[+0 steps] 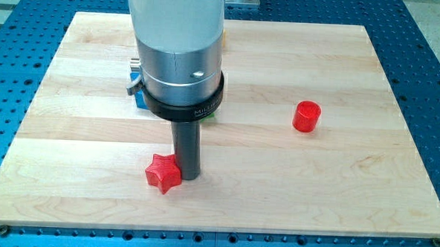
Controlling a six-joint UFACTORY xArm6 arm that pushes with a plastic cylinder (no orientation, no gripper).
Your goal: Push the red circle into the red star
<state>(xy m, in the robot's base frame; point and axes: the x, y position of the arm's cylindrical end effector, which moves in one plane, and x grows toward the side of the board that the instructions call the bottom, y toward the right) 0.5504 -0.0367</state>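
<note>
The red circle [306, 116], a short red cylinder, stands on the wooden board at the view's right of centre. The red star [163, 173] lies near the view's bottom, left of centre. My tip [188, 175] rests on the board right beside the star, at its right side, touching or almost touching it. The red circle is far to the right of and above my tip.
The arm's large silver body [177, 47] hides the board's upper middle. A blue block [141, 96] peeks out at its left and a sliver of green [210, 116] at its right. The wooden board [71, 132] lies on a blue perforated table.
</note>
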